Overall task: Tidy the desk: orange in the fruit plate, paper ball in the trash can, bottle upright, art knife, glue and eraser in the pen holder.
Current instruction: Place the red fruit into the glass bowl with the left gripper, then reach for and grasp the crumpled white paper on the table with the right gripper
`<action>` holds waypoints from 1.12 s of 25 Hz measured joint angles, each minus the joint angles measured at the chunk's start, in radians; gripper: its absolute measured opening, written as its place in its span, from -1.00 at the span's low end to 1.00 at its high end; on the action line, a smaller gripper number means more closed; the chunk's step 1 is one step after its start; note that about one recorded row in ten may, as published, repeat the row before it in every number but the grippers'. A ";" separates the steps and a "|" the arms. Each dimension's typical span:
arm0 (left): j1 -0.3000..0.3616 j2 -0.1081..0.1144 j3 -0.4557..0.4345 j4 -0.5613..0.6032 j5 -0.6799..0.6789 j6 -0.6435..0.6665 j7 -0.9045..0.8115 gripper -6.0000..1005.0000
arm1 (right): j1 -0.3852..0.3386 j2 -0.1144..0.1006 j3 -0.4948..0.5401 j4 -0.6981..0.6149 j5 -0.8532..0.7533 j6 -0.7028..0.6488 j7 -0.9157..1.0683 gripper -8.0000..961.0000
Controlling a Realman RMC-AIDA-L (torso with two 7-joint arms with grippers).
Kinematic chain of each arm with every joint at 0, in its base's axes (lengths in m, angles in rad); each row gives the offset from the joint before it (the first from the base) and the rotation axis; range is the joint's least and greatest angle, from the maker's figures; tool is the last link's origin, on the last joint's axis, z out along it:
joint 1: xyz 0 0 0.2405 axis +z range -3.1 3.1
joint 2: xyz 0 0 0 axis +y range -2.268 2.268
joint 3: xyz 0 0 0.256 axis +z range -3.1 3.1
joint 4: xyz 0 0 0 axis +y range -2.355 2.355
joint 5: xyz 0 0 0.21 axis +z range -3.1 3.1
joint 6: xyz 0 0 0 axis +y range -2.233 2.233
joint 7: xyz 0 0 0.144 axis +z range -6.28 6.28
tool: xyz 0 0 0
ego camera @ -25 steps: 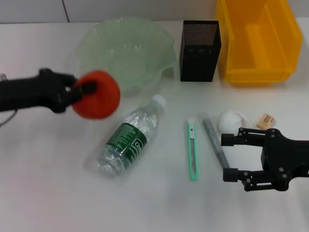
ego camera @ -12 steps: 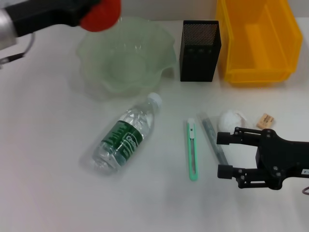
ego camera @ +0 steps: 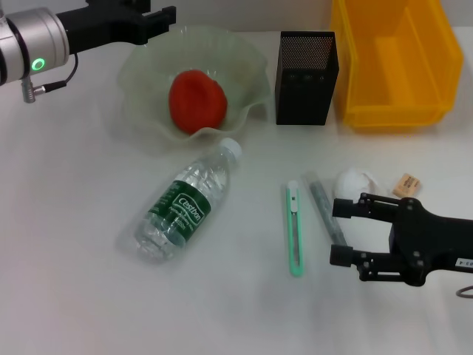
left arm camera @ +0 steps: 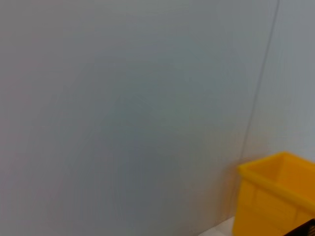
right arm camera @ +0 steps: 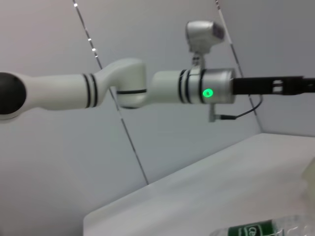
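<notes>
Left hand point(ego camera: 164, 16) up at the far left, raised over the back rim of the pale green wavy glass fruit plate point(ego camera: 144, 70), black fingers spread apart, holding nothing; silver wrist with a green light behind it; round red-orange orange point(ego camera: 197, 100) sits inside the fruit plate, apart from the hand; clear plastic water bottle with green label and white cap point(ego camera: 186, 200) lies on its side on the white surface point(ego camera: 74, 222), cap pointing toward the plate, just in front of its near rim; black mesh square pen holder point(ego camera: 306, 76) stands upright beside the plate's right edge; mint-green art knife point(ego camera: 294, 228) lies flat on the surface right of the bottle; thin grey glue stick point(ego camera: 325, 207) lies just beside the knife, its near end at the right hand's lower finger; right hand point(ego camera: 344, 231) low over the surface at the near right, black fingers open wide, tips around the near end of the glue stick, gripping nothing; crumpled white paper ball point(ego camera: 356, 182) just beyond the right hand; small tan eraser point(ego camera: 406, 185) right of the paper ball; yellow plastic bin point(ego camera: 392, 59) at the far right, behind them; right wrist view shows the left arm's white links and the bottle's label low in the picture; left wrist view shows a grey wall and a corner of the yellow bin.
</notes>
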 joint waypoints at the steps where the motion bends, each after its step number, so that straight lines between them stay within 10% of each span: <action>1: 0.014 0.002 -0.002 0.005 -0.020 0.028 0.003 -0.19 | 0.001 -0.001 0.008 0.000 0.000 0.000 0.000 0.65; 7: 0.179 0.043 -0.054 0.051 -0.176 0.456 0.081 0.09 | 0.013 -0.012 0.146 -0.006 0.002 -0.079 0.007 0.65; 14: 0.295 0.091 -0.053 0.044 -0.138 0.657 0.130 0.62 | 0.084 -0.048 0.205 -0.149 0.013 -0.147 0.162 0.65; 22: 0.358 0.110 -0.060 0.022 -0.082 0.686 0.145 0.67 | 0.202 -0.037 -0.112 -0.910 -0.261 -0.140 0.793 0.65; 28: 0.358 0.102 -0.060 0.014 -0.064 0.677 0.146 0.66 | 0.229 -0.001 -0.323 -1.064 -0.451 -0.065 0.952 0.65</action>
